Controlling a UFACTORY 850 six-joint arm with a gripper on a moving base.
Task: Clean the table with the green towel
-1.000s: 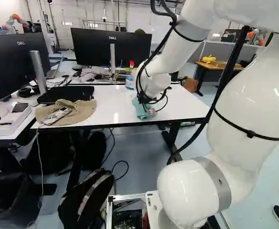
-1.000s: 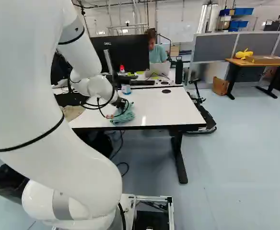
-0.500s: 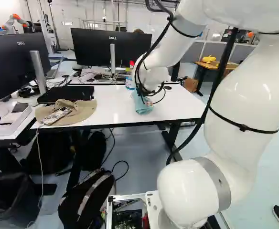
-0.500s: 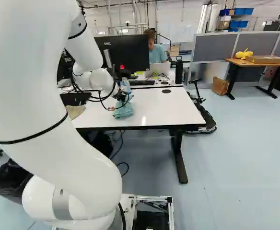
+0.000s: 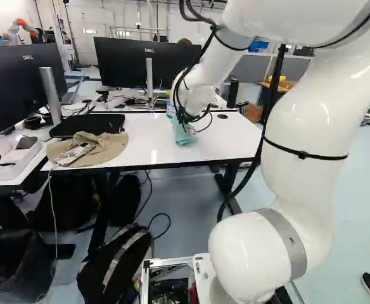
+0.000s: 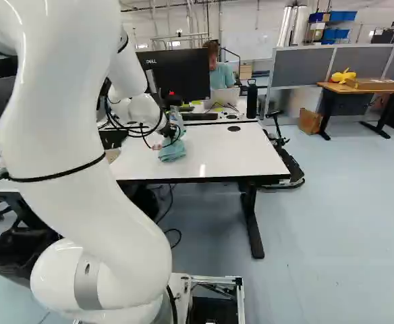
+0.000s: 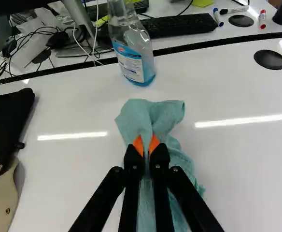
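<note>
In the right base view my gripper (image 6: 175, 135) is at the left part of the white table (image 6: 231, 152), low over its top. The wrist view shows the gripper (image 7: 147, 145) shut on the green towel (image 7: 150, 115), orange pads pinching a fold. The towel bunches ahead of the fingers and trails beneath them over the tabletop. In the left base view the towel (image 5: 185, 136) hangs under the wrist onto the table.
A spray bottle with blue liquid (image 7: 133, 48) stands just ahead of the towel. A black case (image 5: 89, 125) and a beige cap (image 5: 96, 151) with a phone on it lie beside the work area. Monitors (image 5: 148, 63) stand behind. A backpack (image 5: 114, 263) is on the floor.
The arm has swung left in the left base view, carrying the gripped towel a little left and back over the tabletop. The base has stayed put.
</note>
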